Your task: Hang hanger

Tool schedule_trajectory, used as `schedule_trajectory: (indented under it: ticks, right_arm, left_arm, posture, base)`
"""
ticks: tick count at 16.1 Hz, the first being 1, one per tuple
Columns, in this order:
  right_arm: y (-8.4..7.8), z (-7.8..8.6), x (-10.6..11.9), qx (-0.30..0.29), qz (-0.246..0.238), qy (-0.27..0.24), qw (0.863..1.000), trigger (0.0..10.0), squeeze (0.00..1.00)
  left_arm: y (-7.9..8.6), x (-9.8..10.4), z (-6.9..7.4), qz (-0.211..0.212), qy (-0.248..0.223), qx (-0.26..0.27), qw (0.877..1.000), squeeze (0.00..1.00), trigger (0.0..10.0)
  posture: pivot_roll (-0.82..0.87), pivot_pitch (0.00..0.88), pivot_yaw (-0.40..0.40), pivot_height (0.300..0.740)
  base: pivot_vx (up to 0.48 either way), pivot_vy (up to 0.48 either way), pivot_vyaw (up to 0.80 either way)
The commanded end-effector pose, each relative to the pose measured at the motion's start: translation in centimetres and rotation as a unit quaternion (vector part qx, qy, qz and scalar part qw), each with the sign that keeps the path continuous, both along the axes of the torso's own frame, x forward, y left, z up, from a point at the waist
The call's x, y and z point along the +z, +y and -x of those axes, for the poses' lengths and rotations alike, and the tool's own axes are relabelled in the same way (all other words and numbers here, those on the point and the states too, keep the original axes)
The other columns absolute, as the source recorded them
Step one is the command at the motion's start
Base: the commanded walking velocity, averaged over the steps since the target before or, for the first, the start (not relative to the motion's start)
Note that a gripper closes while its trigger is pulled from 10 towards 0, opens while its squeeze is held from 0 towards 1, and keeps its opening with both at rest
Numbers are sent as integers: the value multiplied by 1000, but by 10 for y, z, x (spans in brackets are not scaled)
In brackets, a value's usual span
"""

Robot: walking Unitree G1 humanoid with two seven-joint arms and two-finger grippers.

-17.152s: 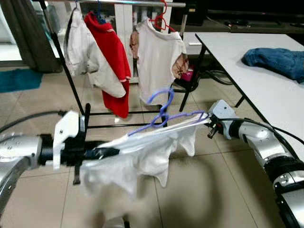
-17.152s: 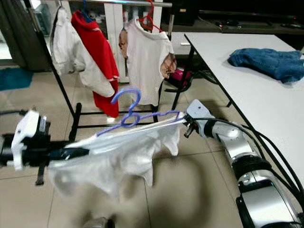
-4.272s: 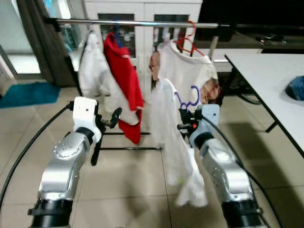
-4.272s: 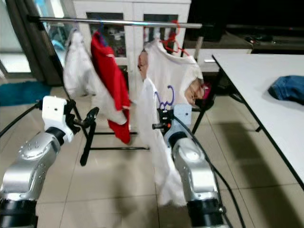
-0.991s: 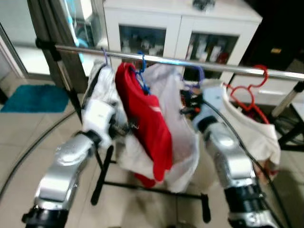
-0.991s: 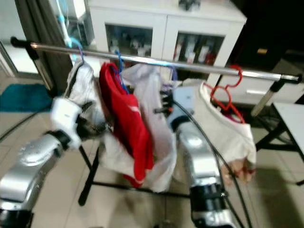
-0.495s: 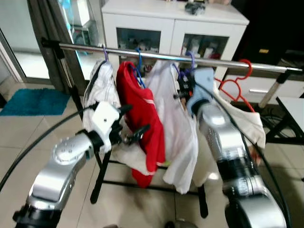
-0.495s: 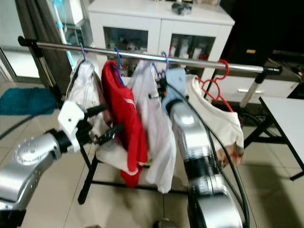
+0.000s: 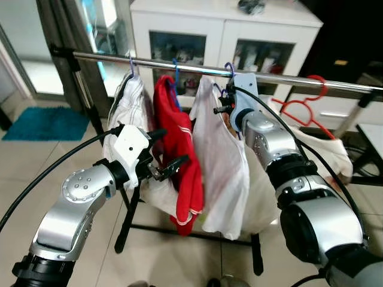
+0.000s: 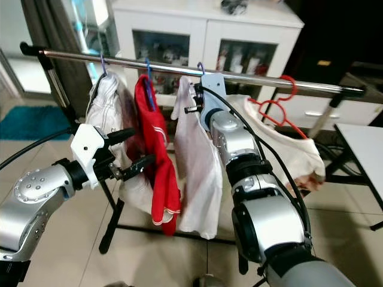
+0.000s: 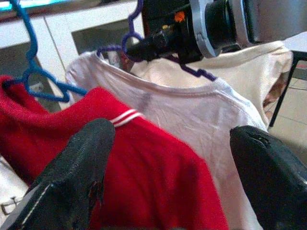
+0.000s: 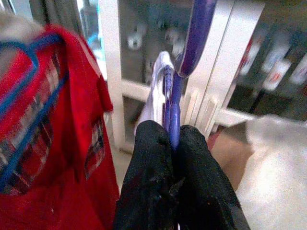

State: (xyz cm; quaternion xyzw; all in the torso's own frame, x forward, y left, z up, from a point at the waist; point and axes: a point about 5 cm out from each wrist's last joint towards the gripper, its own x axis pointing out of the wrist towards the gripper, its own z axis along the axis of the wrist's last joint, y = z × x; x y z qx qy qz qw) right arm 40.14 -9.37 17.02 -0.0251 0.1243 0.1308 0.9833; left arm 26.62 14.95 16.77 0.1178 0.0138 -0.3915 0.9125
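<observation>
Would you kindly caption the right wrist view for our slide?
Right gripper pinches the purple plastic hanger beside the red shirt.

A shiny metal rail carries soft cloth shirts: a red one and a white one. The purple hanger looks like smooth glossy plastic. Both arms are brushed silver metal; the floor is glossy tile.
</observation>
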Motion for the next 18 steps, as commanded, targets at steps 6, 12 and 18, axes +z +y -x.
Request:
schedule_trajectory:
  ticks: [6, 12, 18]
  right_arm:
    - [-4, 2, -11, 18, 4, 34, 999, 10000, 0]
    - [-17, 5, 8, 31, -74, -51, 995, 10000, 1000]
    - [-35, 62, 29, 87, -130, -157, 975, 10000, 0]
  left_arm:
    - [-2, 2, 5, 0, -2, -1, 1000, 0, 10000]
    - [2, -1, -1, 32, 5, 53, 998, 0, 10000]
    - [8, -3, -3, 90, 3, 158, 983, 0, 10000]
  posture:
    - [-2, 8, -71, 740]
    - [-7, 4, -55, 740]
    - [-30, 24, -27, 740]
  base:
    - [0, 0, 0]
    - [0, 0, 0]
    - [0, 0, 0]
